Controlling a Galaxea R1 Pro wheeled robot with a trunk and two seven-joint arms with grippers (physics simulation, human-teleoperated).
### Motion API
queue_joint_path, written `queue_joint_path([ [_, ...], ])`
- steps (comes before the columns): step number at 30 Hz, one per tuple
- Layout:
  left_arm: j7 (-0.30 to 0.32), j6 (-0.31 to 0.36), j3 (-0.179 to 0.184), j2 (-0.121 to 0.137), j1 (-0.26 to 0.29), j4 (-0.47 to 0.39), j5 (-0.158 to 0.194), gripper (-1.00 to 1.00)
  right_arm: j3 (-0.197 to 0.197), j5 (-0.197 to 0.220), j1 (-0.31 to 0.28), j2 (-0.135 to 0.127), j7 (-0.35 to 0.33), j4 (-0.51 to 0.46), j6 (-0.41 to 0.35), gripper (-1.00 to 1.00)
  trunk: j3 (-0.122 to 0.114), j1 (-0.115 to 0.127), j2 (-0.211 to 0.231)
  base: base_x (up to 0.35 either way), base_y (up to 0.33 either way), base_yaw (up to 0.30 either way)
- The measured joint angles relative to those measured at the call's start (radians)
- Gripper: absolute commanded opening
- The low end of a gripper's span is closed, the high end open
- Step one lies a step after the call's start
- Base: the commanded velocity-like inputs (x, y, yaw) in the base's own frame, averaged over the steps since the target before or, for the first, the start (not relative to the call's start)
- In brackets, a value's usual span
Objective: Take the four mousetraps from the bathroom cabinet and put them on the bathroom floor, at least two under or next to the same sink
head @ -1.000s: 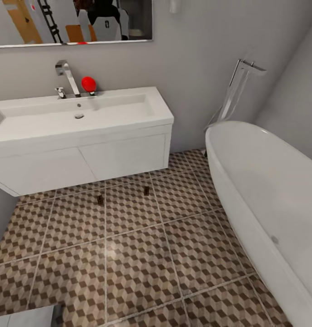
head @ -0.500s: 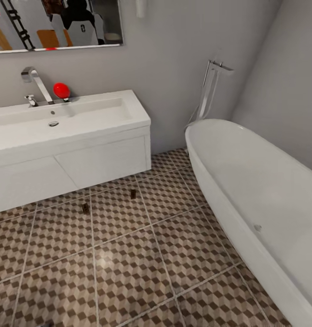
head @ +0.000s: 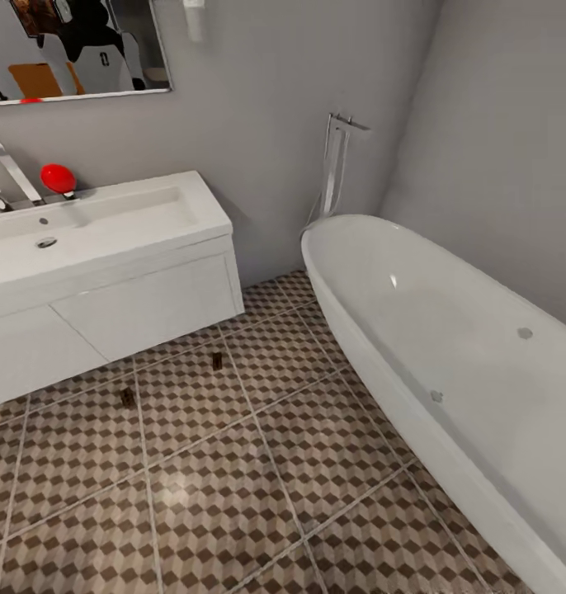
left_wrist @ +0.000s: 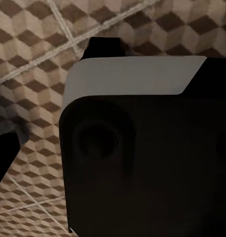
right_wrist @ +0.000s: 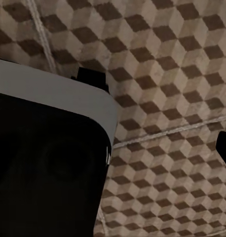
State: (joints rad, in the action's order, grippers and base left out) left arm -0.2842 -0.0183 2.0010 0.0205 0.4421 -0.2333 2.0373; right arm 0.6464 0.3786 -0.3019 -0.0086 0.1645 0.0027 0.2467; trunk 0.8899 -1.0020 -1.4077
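Right now, from the head camera, I see two mousetraps on the bathroom floor (head: 233, 511): one mousetrap (head: 217, 360) lies just in front of the right end of the sink (head: 110, 227), and the other mousetrap (head: 127, 398) sits further left, also near the white cabinet front, on the neighbouring tile. Both are well apart from the bathtub (head: 448, 363), which runs along the right side. A chrome tap (head: 7, 169) and a red ball (head: 58, 177) stand on the sink's back ledge, with a mirror (head: 68, 45) on the wall above. A tall chrome bath tap (head: 337, 165) rises at the tub's head.

On the left wrist camera, I see a big dark housing with a grey top edge in front of the patterned floor tiles (left_wrist: 29, 59); I cannot tell how the left claw stands.

On the right wrist camera, a similar dark housing sits over the tiles (right_wrist: 167, 98); whether the right claw is spread or pressed together I cannot tell.
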Motion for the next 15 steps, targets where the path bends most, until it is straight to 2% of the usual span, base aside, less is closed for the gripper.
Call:
queue_joint_path([
  [15, 0.001, 0.003, 0.000, 0.000, 0.000, -0.005, 0.001, 1.00, -0.001, 0.001, 0.000, -0.001, -0.028, 0.000, 0.001, 1.00, -0.013, 0.000, 0.000, 0.000, 0.000, -0.255],
])
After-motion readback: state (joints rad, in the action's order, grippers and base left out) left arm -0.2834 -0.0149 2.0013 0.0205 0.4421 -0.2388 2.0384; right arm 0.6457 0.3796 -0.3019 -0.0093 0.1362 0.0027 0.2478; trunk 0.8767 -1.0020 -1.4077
